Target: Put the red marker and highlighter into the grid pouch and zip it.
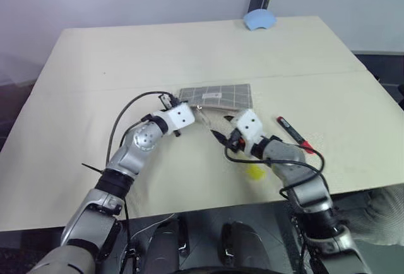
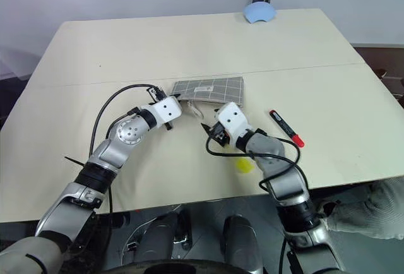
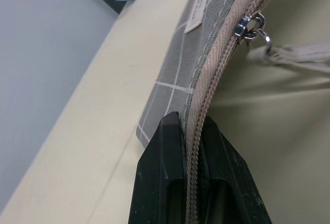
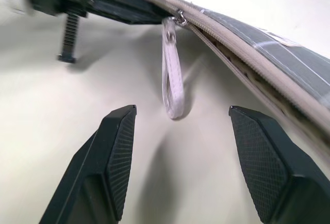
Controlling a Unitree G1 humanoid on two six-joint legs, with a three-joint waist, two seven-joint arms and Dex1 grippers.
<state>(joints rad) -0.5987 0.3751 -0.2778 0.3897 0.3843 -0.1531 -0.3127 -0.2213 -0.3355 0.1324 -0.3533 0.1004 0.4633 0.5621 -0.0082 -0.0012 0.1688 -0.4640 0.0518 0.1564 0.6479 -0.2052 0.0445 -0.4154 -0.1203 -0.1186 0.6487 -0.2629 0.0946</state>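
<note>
Table (image 1: 95, 84): pale cream top, seen from above over both arms.
Grid pouch (image 1: 218, 95): grey fabric with white grid lines and a small white label, lying flat near the middle of the table; beige zipper along the long edge nearest the robot.
Left gripper (image 3: 191, 131): clamped tight on the zipper edge at the pouch's left end, black fingers (image 3: 162, 152) pressed on either side of the beige zipper tape.
Zipper slider (image 3: 247, 27): small metal piece on the zipper track, some way along from the left gripper's hold.
Pull strap (image 4: 172, 74): pale looped strap hanging loose from the slider, touched by neither gripper.
Right gripper (image 4: 180, 146): part open and empty, fingers standing apart, pointing at the hanging strap from just short of it, low over the table.
Zipper state: opening gapes on the side of the slider away from the left gripper, in the right wrist view.
Red marker (image 1: 293, 131): slim, red ends with a dark middle, lying on the table to the right of the right gripper, apart from the pouch.
Highlighter (image 1: 255, 172): yellow, lying on the table near the front edge, partly hidden under the right forearm.
Blue object (image 1: 259, 19): small, pale blue, at the far edge of the table.
</note>
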